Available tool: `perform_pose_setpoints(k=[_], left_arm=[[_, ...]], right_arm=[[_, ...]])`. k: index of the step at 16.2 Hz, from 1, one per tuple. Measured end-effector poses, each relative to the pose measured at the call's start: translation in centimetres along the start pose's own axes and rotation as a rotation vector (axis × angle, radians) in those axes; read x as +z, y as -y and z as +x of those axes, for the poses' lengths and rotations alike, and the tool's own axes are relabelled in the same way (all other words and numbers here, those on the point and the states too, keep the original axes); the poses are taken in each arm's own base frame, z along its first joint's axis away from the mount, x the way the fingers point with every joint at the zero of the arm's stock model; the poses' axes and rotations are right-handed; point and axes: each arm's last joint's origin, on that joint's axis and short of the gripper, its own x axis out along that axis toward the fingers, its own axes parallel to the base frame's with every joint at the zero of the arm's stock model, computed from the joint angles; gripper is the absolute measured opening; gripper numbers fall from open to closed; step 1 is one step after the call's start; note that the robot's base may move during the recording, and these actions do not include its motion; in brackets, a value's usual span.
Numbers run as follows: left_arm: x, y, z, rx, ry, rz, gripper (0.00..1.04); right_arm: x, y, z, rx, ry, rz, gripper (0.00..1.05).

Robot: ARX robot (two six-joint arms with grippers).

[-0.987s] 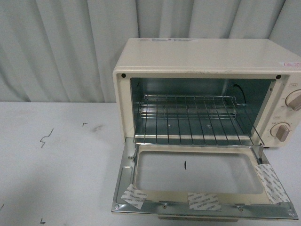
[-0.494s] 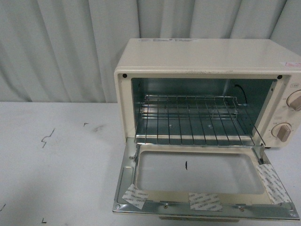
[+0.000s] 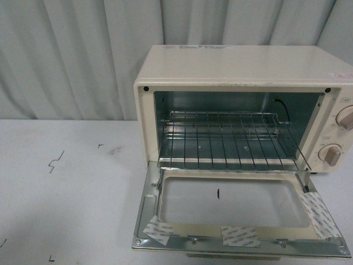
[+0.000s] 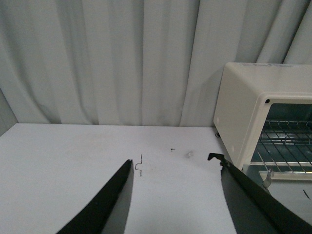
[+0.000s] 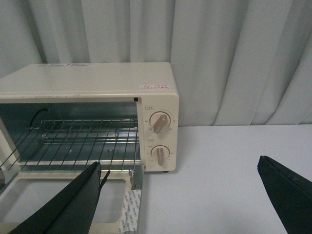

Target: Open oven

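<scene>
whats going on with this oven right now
The oven sits on the table with its door swung fully down and the wire rack exposed, so the opening looks done. Nothing is touching it: the left gripper and right gripper are both open, empty and clear of the door.

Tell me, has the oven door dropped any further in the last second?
No. The door lies folded down, unchanged against the oven body and the table's black scribble.
</scene>
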Motion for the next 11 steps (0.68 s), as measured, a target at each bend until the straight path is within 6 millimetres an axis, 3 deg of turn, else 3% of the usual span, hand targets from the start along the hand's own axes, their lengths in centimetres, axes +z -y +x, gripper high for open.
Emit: perform_pose_setpoints(k=[4, 11], left_arm=[[0.00, 0.00, 0.00, 0.000, 0.000, 0.000, 1.00], [0.00, 0.00, 0.00, 0.000, 0.000, 0.000, 0.98]], right_arm=[[0.00, 0.00, 0.00, 0.000, 0.000, 0.000, 0.98], [0.00, 0.00, 0.00, 0.000, 0.000, 0.000, 0.98]])
